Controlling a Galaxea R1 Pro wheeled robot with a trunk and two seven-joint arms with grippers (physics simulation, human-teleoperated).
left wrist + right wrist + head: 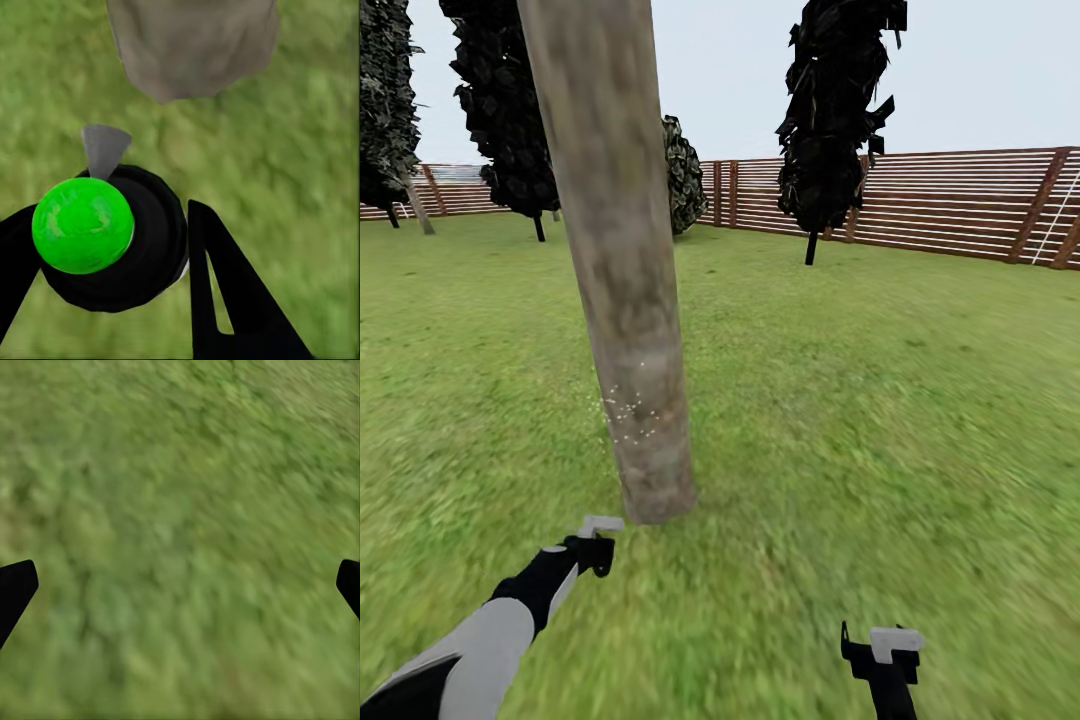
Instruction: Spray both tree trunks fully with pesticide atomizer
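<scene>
Pesticide (628, 410) only flecks a low patch of the near tree trunk (622, 260), left claw (112, 247) clamped on the atomizer (97, 232), right claw (180, 585) spread apart, second tree untreated.

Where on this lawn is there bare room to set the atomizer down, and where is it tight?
Free: the grass between the trunk, the right gripper and the fence; also left of the trunk. Tight: the strip between the trunk's base and the left gripper, which holds the atomizer pointed at the speckled bark.

Flat, shadowless daylight; blurred grass (880, 420)
</scene>
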